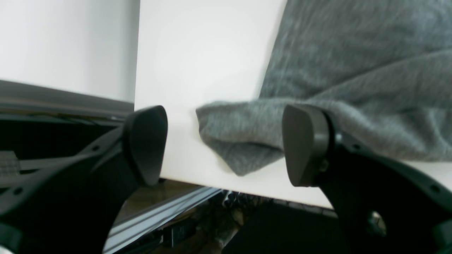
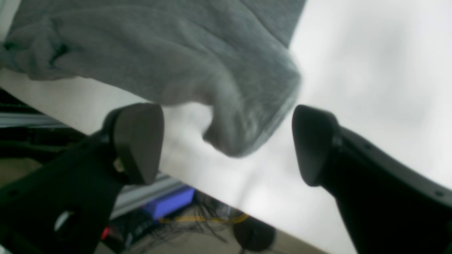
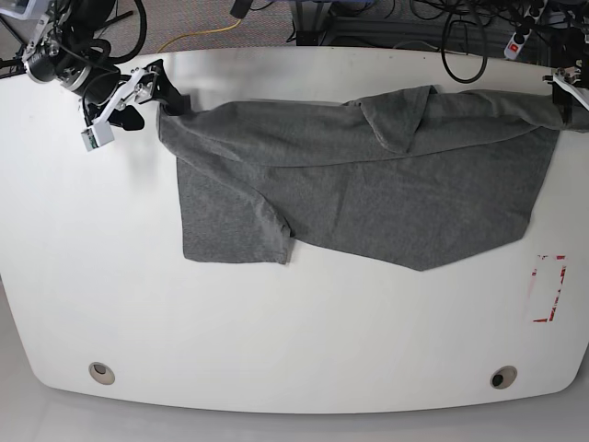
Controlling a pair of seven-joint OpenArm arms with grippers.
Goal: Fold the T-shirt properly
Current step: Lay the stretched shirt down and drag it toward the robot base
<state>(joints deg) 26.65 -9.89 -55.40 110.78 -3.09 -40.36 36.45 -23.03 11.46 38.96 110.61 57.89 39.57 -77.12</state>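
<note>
Clearly soft and limp, the shirt [image 3: 368, 184] sprawls across the upper half of the table [image 3: 276, 350] in the base view, stretched from the upper left of the frame to the upper right edge, one sleeve hanging lower left of its middle and a flap folded over near the top centre. Being light knit, it likely sags and drags when lifted, bunches under a pinch, and needs both corners raised together to stay flat; the sensible holds look like the two far corners nearest the table's rear edge.

At upper left of the base view, the right pincer [image 3: 158, 90] sits at the shirt's left corner. Its own camera shows the jaws spread wide with a rounded lump of cloth [image 2: 243, 123] lying between the fingertips, touching neither pad, close to the table's edge.

At the upper right edge of the base view, the left pincer [image 3: 563, 99] is mostly cut off by the frame, next to the shirt's right corner. Its camera shows the jaws likewise spread, a folded corner [image 1: 240, 141] resting on the table between them, nearer the right-hand pad, which overlaps the fabric in that view; actual contact cannot be told. Neither pincer grips anything yet.
</note>
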